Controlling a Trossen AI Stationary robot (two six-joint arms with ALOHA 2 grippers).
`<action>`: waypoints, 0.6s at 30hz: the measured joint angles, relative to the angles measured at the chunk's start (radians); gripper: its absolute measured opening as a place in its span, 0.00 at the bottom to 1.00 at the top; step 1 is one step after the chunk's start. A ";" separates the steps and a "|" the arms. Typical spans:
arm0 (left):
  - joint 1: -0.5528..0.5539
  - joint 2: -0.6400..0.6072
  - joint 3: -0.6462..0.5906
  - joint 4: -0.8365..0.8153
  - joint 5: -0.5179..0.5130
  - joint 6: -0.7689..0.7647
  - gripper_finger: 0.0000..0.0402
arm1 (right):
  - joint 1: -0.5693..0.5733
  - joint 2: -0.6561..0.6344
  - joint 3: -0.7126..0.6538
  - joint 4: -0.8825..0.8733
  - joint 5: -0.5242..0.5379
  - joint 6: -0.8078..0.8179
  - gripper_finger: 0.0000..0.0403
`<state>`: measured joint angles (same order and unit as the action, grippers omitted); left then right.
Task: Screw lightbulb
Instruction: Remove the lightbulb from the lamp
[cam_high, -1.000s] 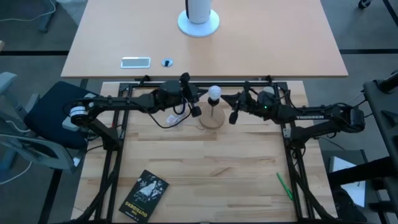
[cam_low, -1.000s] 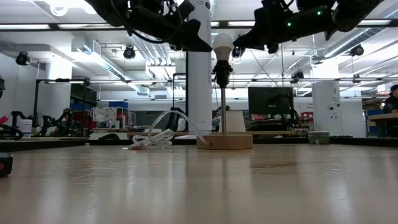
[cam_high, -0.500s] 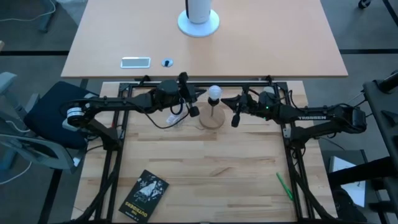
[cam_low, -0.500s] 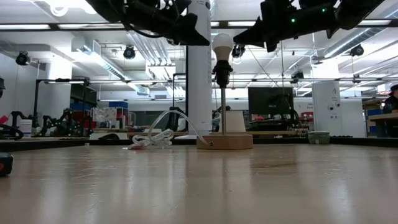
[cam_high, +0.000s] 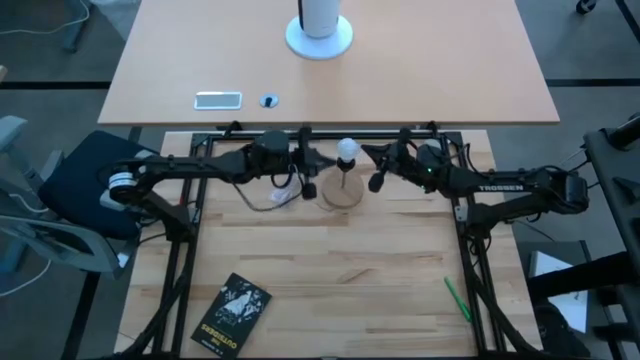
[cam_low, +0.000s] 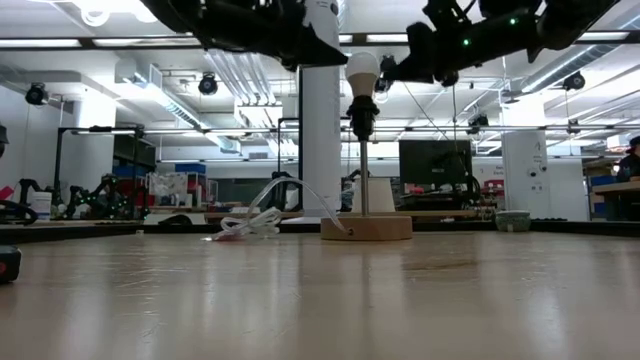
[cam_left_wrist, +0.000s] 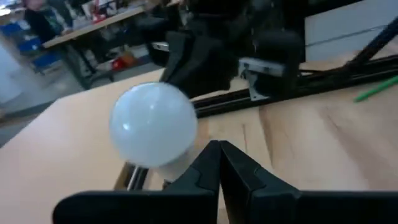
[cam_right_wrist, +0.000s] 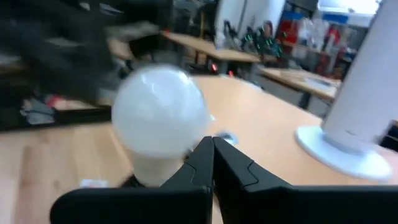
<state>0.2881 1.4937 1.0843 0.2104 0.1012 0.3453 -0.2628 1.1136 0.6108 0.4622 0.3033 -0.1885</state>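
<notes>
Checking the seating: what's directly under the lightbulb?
The lightbulb sits on a dark socket atop a thin post rising from the round wooden base. Its screw base is hidden inside the socket, so thread engagement can't be seen.

White pillar (cam_low: 322, 130), ceiling strip lights (cam_low: 45, 43), possibly workbenches (cam_low: 610, 187)

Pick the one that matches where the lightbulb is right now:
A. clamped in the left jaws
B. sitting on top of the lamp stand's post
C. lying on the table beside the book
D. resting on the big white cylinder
B: the lightbulb sits on the post of the wooden stand, both grippers shut beside it.
</notes>
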 joint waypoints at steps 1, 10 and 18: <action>-0.002 -0.011 0.000 -0.015 -0.018 -0.003 0.00 | -0.001 -0.010 -0.002 -0.023 0.007 -0.004 0.00; 0.010 -0.010 0.000 0.058 -0.216 0.022 0.00 | 0.003 -0.034 -0.001 -0.052 -0.171 0.030 0.00; 0.016 0.065 0.000 0.112 -0.221 0.028 0.00 | 0.001 0.019 0.000 0.019 -0.171 0.014 0.00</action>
<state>0.3040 1.5583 1.0843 0.3227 -0.1197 0.3729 -0.2619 1.1327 0.6106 0.4811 0.1321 -0.1749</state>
